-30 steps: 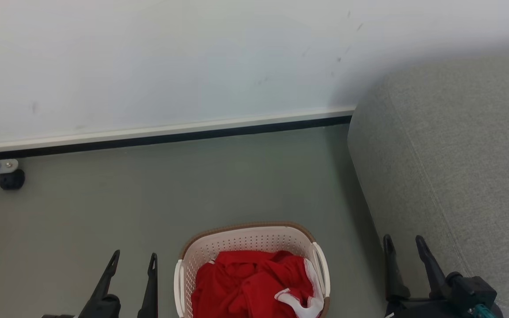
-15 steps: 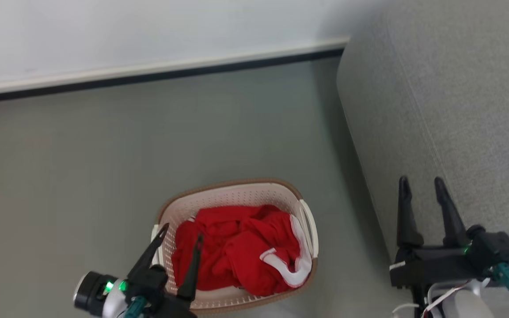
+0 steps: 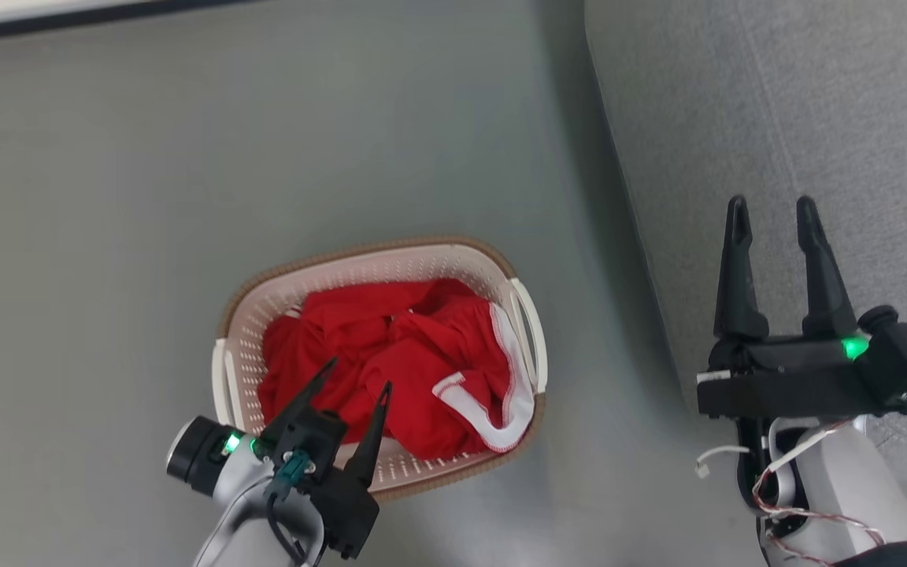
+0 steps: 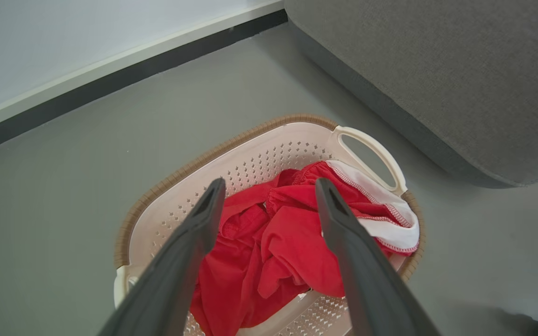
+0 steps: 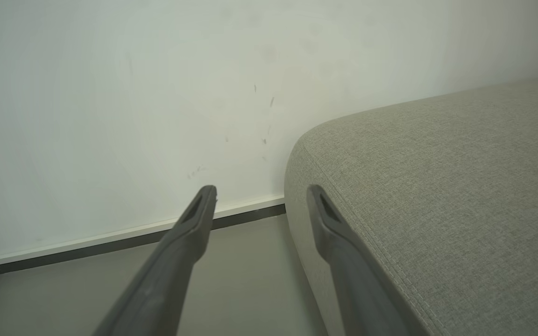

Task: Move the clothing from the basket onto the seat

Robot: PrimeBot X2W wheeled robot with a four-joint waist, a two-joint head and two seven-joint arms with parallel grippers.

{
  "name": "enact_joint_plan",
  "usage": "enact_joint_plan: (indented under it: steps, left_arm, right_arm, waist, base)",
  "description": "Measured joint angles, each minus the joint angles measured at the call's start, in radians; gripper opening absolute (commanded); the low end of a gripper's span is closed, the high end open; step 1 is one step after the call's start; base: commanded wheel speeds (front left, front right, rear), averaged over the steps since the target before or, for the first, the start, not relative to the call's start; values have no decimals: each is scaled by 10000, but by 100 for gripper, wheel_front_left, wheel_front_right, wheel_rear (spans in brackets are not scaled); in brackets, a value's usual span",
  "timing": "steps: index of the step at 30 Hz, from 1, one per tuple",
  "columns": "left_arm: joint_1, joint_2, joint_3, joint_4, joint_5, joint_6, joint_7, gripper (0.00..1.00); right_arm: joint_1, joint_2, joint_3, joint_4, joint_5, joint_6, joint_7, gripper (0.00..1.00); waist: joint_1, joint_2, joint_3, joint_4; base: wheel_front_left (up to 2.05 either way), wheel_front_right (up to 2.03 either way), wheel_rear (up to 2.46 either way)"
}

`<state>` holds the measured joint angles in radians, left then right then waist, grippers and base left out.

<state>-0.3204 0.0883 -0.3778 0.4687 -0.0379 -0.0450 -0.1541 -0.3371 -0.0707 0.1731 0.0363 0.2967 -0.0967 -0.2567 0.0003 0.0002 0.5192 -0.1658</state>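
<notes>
Soft, even, bright light fills all 3 views. In the head view the seat point(image 3: 816, 118) throws a faint, blurred shadow on the floor point(image 3: 107, 197) along its left edge. The clothing point(image 3: 359, 346) shows a saturated red, with lightly shaded folds. In both wrist views the fingers point(image 4: 175, 270) go soft and out of focus toward the bottom edge. The wall point(image 5: 87, 93) looks washed-out pale, dimming at its upper right corner.

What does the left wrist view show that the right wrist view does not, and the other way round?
The left wrist view adds the basket with the red clothing inside, and the open left gripper pointing at it. The right wrist view adds the open right gripper and small dark marks on the wall. Both share the grey seat, the floor, the wall and its baseboard.
</notes>
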Motion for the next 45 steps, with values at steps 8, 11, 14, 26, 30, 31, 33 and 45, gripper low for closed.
enact_joint_plan:
  steps: [8, 11, 14, 26, 30, 31, 33, 45]
  left_arm:
    - [-906, -119, -148, 765, 50, -82, 291, 100]
    - [-1398, -121, -130, 1158, 61, -84, 393, 100]
    - [-1687, -121, -59, 1358, 63, -84, 489, 100]
    - [-2716, -113, 79, 2614, 59, -167, 631, 100]
    - [-2849, -113, 79, 2974, 61, -165, 627, 100]
    - [-2922, -113, 88, 3037, 61, -165, 596, 100]
    - [-3052, -113, 94, 3181, 61, -161, 558, 100]
    - [-3398, -46, 40, 4004, 130, -96, 535, 22]
  right_arm:
    - [-558, 6, -90, -236, -25, 6, -2, 100]
    - [-889, 25, -121, -355, -33, 15, -2, 100]
    - [-1009, 38, -182, -395, -33, 15, -2, 100]
    - [-1477, 92, -309, -270, -90, 15, -2, 100]
    - [-1504, 115, -267, -219, -90, 21, -2, 100]
    - [-1516, 121, -249, -213, -92, 42, -2, 100]
    - [-1548, 136, -221, -184, -92, 56, -2, 100]
    - [-1642, 180, -144, 25, -92, 92, -2, 100]
  waist:
    - [-1, 0, 1046, -241]
    - [-1, 1, 1650, -369]
    - [-1, 0, 1953, -433]
    - [-1, 1, 3420, -756]
    - [-2, 0, 3572, -855]
    - [-2, 0, 3586, -877]
    - [-3, 0, 3602, -916]
    - [-3, 0, 3654, -1264]
  base:
    - [0, 0, 0]
    - [0, 0, 0]
    - [0, 0, 0]
    - [0, 0, 0]
    - [0, 0, 0]
    - [0, 0, 0]
    - [0, 0, 0]
    - [0, 0, 0]
